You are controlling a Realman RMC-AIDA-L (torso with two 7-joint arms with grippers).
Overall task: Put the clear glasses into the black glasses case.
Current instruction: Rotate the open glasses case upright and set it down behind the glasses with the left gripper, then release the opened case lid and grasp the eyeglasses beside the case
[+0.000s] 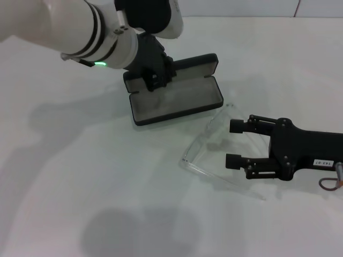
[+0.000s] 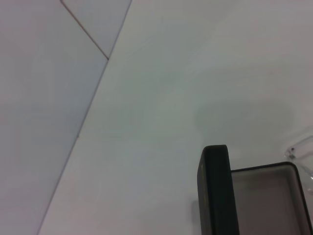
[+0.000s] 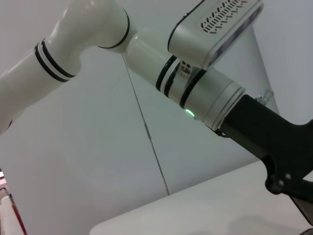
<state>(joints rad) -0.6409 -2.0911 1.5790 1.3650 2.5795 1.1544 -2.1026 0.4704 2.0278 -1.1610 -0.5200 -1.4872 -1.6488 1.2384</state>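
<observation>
My right gripper [image 1: 233, 143] is over the white table [image 1: 80, 176], on the right side of the scene, its two fingers spread wide apart and holding nothing. The clear glasses [image 1: 209, 140] lie on the table just left of my fingertips, between me and the black glasses case [image 1: 174, 99]; from this view the far finger lines up with one thin temple arm, though I cannot tell whether it touches. The case stands open farther off and to the left, grey lining up, lid tipped back on its far side. My left gripper [image 1: 153, 72] is near the middle of the case's lid, by the hinge edge, seemingly steadying it; whether its fingers are closed I cannot tell. I judge the glasses to be very light, stiff in the one-piece lens but springy in the long temples, and smooth enough to slip or skate across the table if I nudge them. A pinch on a temple would let the frame swing, so I would rather close across the lens near its middle or at the corner where the temple joins, and gently, as hard squeezing could flex or scratch the plastic.
</observation>
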